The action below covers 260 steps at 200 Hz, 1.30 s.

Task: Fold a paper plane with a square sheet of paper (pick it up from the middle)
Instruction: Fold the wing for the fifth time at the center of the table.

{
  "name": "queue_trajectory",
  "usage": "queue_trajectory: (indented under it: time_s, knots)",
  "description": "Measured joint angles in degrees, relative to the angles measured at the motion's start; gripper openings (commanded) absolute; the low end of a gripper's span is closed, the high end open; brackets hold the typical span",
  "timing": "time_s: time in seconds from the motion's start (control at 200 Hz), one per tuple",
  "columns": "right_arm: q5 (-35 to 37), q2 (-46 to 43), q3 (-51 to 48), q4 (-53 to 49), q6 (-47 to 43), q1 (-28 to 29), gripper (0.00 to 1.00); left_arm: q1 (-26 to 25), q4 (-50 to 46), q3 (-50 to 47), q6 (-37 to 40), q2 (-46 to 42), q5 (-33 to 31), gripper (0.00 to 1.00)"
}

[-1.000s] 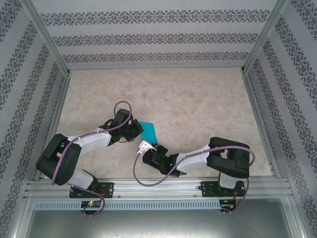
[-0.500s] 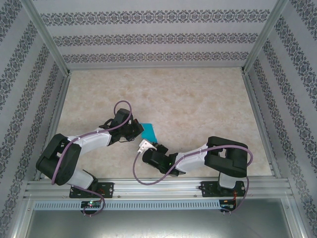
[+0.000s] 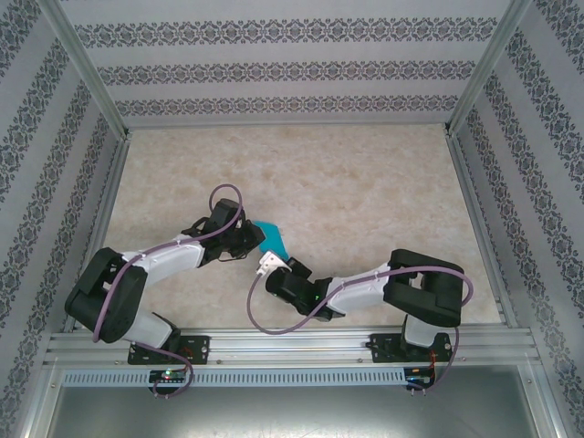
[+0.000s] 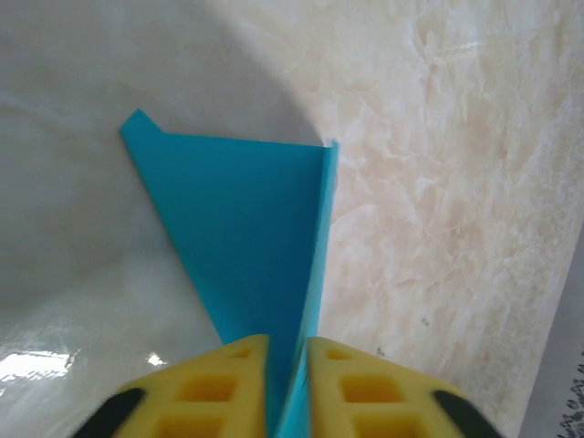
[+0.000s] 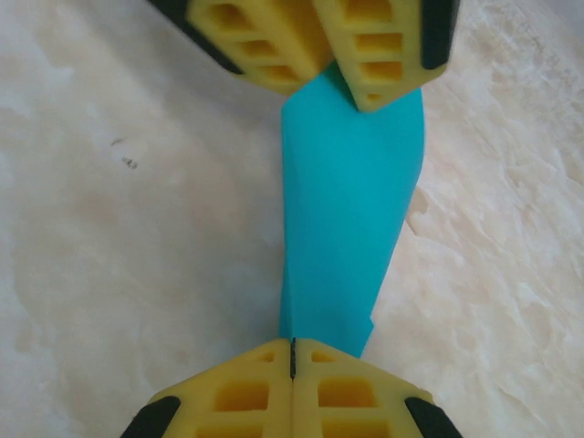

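Where the two arms meet on the marbled table (image 3: 365,182), a folded teal paper (image 5: 351,237) is stretched between them. It is pinched by the narrowly parted left gripper (image 4: 287,383); the right gripper (image 5: 292,383) is closed tight at its other end.

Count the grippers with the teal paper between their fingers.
2: the left gripper at one end of the teal paper, the right gripper shut on the opposite end.
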Motion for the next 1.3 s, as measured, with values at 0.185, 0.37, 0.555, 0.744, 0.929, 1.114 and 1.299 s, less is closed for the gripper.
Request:
queue_trajectory:
  time_s: [0.185,0.37,0.555,0.744,0.929,1.114,1.299]
  knots:
    - [-6.67,-2.43,-2.91,2.51,3.91,-2.75,0.0,0.0,-4.98,0.81,1.4,-4.79,-3.56,0.41]
    - [-13.07,-3.76,-5.46,5.29,8.28,-5.35,0.0,0.0,-9.51,1.05,2.36,-9.62,-7.93,0.43]
    - [-20.39,-5.27,-8.52,9.2,14.19,-8.48,0.0,0.0,-11.58,1.05,2.8,-10.4,-9.42,0.43]
    - [-28.41,-7.43,-12.33,15.26,22.69,-13.14,0.0,0.0,-12.04,1.05,2.99,-10.4,-9.44,0.43]
    - [-36.13,-7.5,-14.93,21.11,31.19,-17.79,0.0,0.0,-12.04,1.05,3.21,-10.38,-9.25,0.43]
    - [-42.38,-5.09,-15.06,26.1,37.7,-20.7,0.0,0.0,-12.02,1.05,3.41,-9.86,-8.85,0.43]
    - [-46.07,-3.39,-15.3,28.28,41.72,-22.38,0.0,0.0,-11.67,1.05,4.04,-9.18,-7.67,0.45]
